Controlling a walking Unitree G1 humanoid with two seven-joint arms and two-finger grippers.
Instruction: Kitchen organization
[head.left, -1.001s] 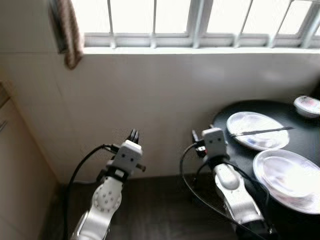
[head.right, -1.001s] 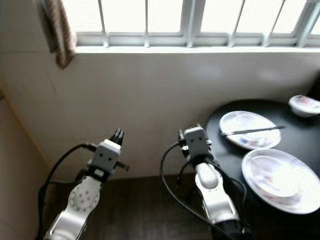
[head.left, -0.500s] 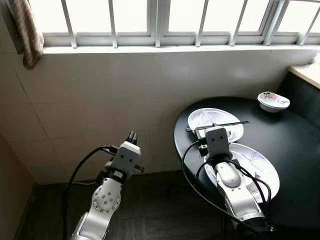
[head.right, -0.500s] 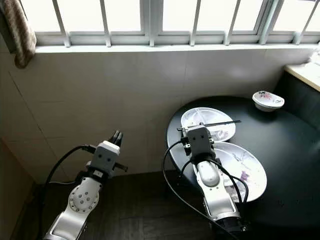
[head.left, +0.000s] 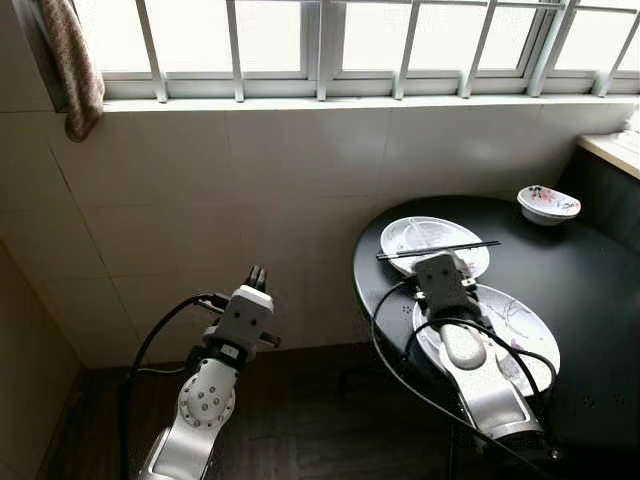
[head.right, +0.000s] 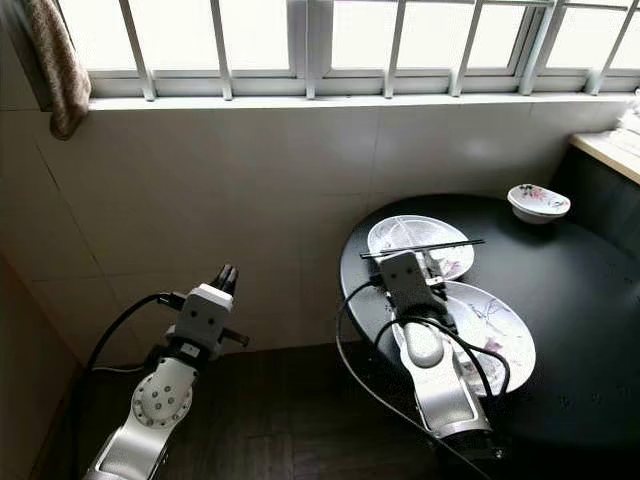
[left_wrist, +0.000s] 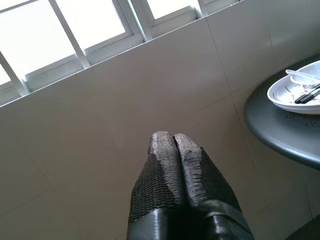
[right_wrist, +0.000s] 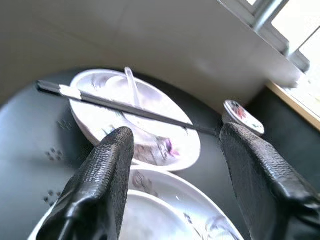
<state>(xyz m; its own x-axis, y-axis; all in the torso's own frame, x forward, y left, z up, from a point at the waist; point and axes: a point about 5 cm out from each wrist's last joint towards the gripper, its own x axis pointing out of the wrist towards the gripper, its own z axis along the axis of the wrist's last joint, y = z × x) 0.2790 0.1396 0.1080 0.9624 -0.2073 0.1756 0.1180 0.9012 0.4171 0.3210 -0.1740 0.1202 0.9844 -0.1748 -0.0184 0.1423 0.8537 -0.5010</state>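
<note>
Right gripper (right_wrist: 172, 165) hovers over the round black table (head.left: 590, 310), fingers spread wide, 2 chopsticks (right_wrist: 130, 108) lying across the plate (right_wrist: 145, 120) just ahead of its tips; left gripper (left_wrist: 172, 145), fingers pressed together, faces the tiled wall (head.left: 250, 190)

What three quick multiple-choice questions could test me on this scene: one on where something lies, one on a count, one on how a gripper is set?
1. The chopsticks lie:
A. across the far plate
B. on the floor
C. in the small bowl

2. Dishes on the round black table:
A. one
B. three
C. five

3. The right gripper is:
A. shut on a spoon
B. shut, empty
C. open

Answers: 1 A, the sticks rest across that plate's rim. 2 C, two plates, each with a smaller dish in it, plus the bowl. 3 C, the right wrist view shows its fingers wide apart, above the plates.
</note>
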